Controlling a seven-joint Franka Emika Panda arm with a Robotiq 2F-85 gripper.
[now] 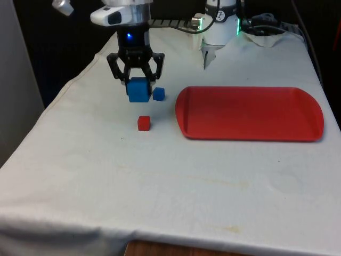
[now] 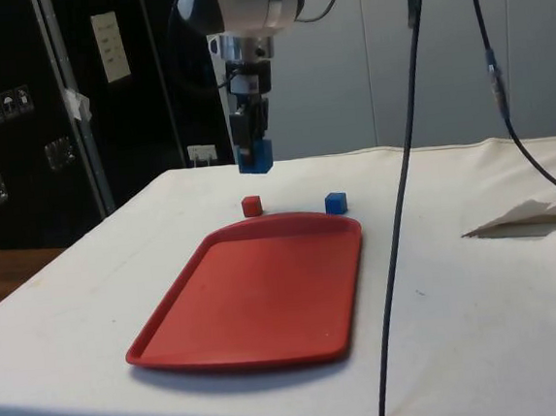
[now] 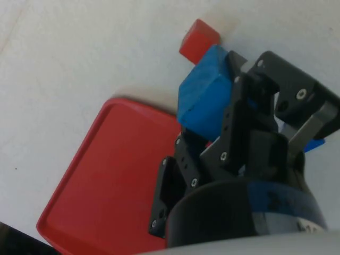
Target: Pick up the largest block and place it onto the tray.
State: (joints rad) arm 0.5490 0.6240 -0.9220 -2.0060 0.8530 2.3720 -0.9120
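My gripper (image 1: 137, 81) is shut on the large blue block (image 1: 138, 89) and holds it in the air above the cloth, left of the red tray (image 1: 250, 113) in the front view. In the side view the large blue block (image 2: 255, 155) hangs well above the table in my gripper (image 2: 252, 144), behind the tray (image 2: 256, 293). The wrist view has the block (image 3: 204, 95) pinched between the black fingers (image 3: 239, 106), with the tray (image 3: 119, 175) below it.
A small blue cube (image 1: 158, 94) and a small red cube (image 1: 144, 123) lie on the cloth near the tray's left end in the front view. Cables and crumpled paper (image 2: 523, 221) lie at the far end by the robot base.
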